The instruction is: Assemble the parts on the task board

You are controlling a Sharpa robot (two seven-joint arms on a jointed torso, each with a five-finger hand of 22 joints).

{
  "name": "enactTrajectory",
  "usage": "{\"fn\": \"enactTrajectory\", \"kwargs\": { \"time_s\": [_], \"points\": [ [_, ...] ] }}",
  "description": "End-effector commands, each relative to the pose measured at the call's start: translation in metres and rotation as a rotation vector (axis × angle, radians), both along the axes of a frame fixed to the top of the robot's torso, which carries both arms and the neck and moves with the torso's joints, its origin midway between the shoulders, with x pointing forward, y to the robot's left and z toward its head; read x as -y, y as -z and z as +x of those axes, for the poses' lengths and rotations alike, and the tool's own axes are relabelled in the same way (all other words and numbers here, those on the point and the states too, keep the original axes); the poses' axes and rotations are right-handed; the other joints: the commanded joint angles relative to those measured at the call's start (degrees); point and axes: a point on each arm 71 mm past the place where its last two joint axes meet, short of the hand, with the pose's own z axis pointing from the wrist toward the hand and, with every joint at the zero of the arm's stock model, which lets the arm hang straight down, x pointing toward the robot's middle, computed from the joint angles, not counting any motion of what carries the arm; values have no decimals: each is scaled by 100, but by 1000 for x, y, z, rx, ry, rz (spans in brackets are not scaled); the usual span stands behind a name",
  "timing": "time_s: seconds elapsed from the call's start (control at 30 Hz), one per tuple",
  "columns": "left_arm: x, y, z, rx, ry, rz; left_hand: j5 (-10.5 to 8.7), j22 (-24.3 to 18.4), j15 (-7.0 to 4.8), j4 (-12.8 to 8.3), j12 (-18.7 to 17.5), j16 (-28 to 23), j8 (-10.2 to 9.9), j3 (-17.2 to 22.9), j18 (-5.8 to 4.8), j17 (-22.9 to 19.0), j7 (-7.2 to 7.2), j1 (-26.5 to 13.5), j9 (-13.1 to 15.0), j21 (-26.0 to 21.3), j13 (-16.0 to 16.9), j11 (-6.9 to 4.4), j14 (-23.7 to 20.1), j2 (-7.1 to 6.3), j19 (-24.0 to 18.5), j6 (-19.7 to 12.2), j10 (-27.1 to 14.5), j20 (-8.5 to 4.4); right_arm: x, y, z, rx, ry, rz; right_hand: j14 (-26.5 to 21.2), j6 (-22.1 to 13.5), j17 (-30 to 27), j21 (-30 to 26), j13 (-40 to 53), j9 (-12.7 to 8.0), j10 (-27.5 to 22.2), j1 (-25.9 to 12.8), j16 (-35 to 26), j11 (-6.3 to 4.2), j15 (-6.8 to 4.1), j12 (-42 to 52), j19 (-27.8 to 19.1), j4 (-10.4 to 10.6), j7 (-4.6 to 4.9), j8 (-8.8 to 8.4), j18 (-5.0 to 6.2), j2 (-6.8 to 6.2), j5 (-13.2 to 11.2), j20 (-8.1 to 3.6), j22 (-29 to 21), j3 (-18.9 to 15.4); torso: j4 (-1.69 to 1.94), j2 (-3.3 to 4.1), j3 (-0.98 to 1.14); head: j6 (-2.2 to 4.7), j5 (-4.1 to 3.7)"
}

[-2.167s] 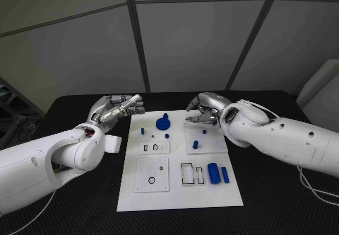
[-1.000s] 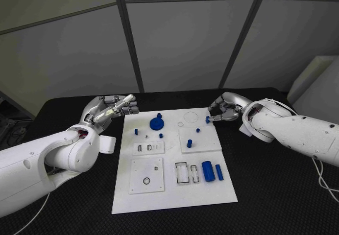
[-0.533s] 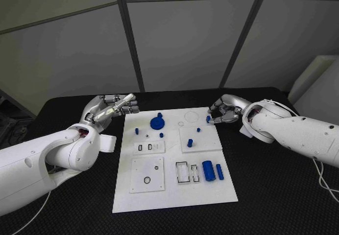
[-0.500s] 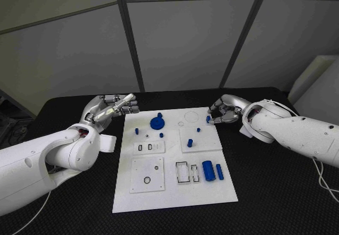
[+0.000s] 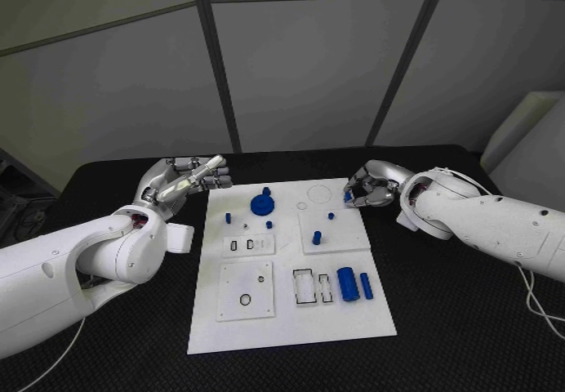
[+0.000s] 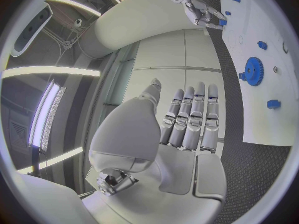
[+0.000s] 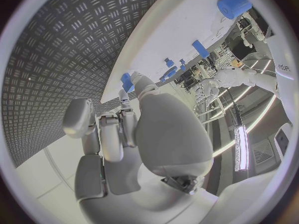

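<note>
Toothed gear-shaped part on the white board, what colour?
Blue. The toothed round gear part shows best in the left wrist view, lying on the white task board.

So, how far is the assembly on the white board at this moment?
Early, by the look of it. Some small blue pegs already stand in the task board, and the blue gear sits near its far end. The right hand pinches a small blue part at the far right edge. The left hand holds nothing. Two blue cylinders lie loose beside unfilled slots.

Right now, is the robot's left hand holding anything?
No, it's open: the left hand holds nothing, its fingers stretched out straight beside the task board.
</note>
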Motion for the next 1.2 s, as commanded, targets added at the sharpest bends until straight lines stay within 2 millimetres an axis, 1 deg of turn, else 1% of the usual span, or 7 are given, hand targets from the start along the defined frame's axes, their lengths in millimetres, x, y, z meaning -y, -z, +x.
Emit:
{"fn": "enactTrajectory", "kwargs": {
  "time_s": [0.03,0.6,0.67,0.73,0.83,1.0,1.2],
  "points": [
    [1,-2,0,11,11,-1,-35,-8,20,-50,-38,-34,-18,0,-47,0,12,-3,-4,27,-4,23,25,66,-20,10,28,-2,-1,0,0,-9,-9,-8,555,65,1325,8,576,7,33,2,0,-24,-41,28,8,-1,0,34,-2,63,27,-5,8,7,-1,0,-1,-5,2],
    [1,-2,0,10,10,0,-35,-8,20,-50,-38,-34,-18,0,-47,0,12,-3,-4,27,-4,23,25,66,-20,10,28,-2,-1,1,1,-1,0,-25,568,477,1384,53,622,40,69,59,23,-91,-88,71,64,-57,-82,185,-17,245,-9,-41,95,107,-1,-1,0,-20,1],
    [1,-2,0,10,10,0,-35,-8,20,-50,-38,-34,-18,0,-47,0,12,-3,-4,27,-4,23,25,66,-20,10,28,-2,-1,1,1,4,2,-28,570,534,1392,59,626,42,72,84,26,-113,-107,74,71,-77,-106,207,-18,289,-92,-56,106,144,0,-1,1,-22,1],
    [1,-2,0,10,9,0,-35,-8,20,-54,-42,-37,-19,3,-47,0,15,-1,-4,29,-4,23,27,70,-20,10,29,-2,-1,1,1,11,3,-32,572,567,1399,70,630,35,76,118,28,-132,-126,76,85,-100,-124,214,-23,345,-328,-78,129,211,2,-1,1,-25,5],
    [1,-2,0,10,9,1,-34,-8,20,-57,-43,-38,-20,4,-47,1,16,0,-4,29,-4,23,28,71,-20,10,29,-2,-2,-1,1,32,4,-35,570,596,1392,94,622,28,71,146,26,-144,-139,66,113,-126,-138,220,-33,393,-426,-92,179,289,-1,-3,2,-27,13],
    [0,-2,0,9,7,2,-34,-8,20,-57,-43,-38,-20,4,-47,1,16,0,-4,29,-4,23,28,71,-20,10,29,-2,-11,-6,-2,84,-8,-21,576,604,1417,132,597,17,51,158,35,-148,-144,38,157,-141,-140,217,-50,454,-487,-100,260,369,-14,1,8,-20,20],
    [0,-2,0,9,8,1,-34,-8,20,-57,-43,-38,-20,4,-47,1,16,0,-4,29,-4,23,28,71,-20,10,29,-2,-31,-15,-14,114,-32,18,580,606,1435,148,591,14,47,154,42,-149,-145,31,177,-143,-140,216,-57,472,-461,-102,295,396,-14,-10,-4,-17,17]
  ]
}}
